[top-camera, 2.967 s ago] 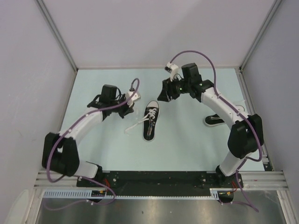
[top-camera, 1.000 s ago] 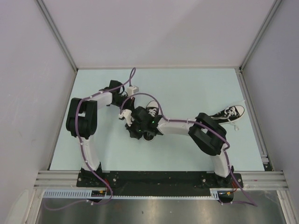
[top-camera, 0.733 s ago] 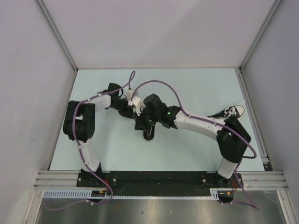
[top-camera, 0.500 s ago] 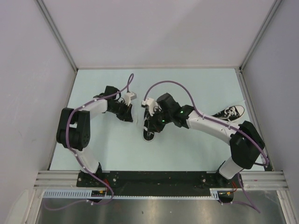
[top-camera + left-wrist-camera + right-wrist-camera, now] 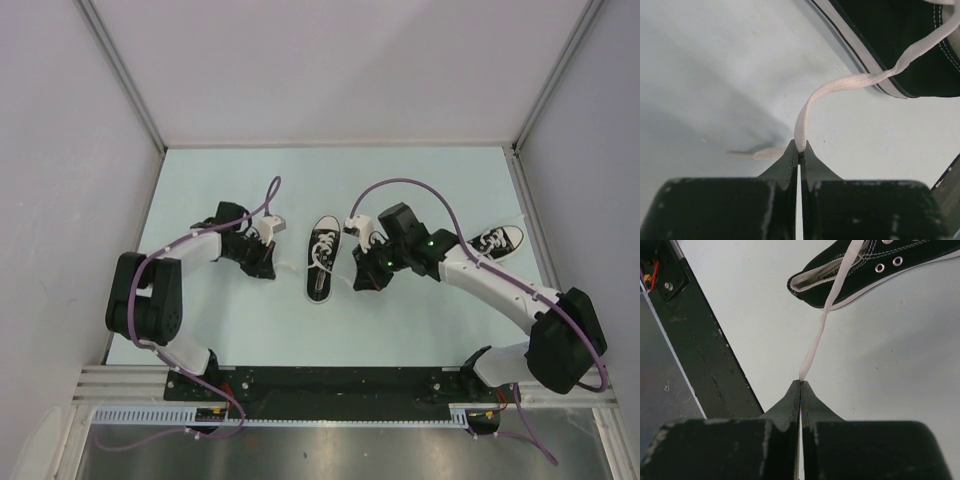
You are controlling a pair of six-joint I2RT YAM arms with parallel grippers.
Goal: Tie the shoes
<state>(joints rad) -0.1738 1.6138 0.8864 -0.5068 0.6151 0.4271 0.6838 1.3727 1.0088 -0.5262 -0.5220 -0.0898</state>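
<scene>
Black canvas sneaker (image 5: 321, 260), white toe cap (image 5: 327, 226), left claw (image 5: 799, 147) and right claw (image 5: 800, 384) pinching laces (image 5: 840, 86)

A pale blue-green tabletop (image 5: 420, 320) fills the enclosure, matte and lit evenly. Plain white wall panels rise from its far edge (image 5: 340, 70), its left edge (image 5: 60, 200) and its right edge (image 5: 600, 200), joined at the two far corners by slanting aluminium posts (image 5: 120, 75). Along the near edge runs a black mounting plate (image 5: 340, 390), which the right wrist view also catches (image 5: 700, 360). A white slotted duct (image 5: 150, 413) lies just beyond it, then a sheet of brushed metal (image 5: 340, 452).
</scene>
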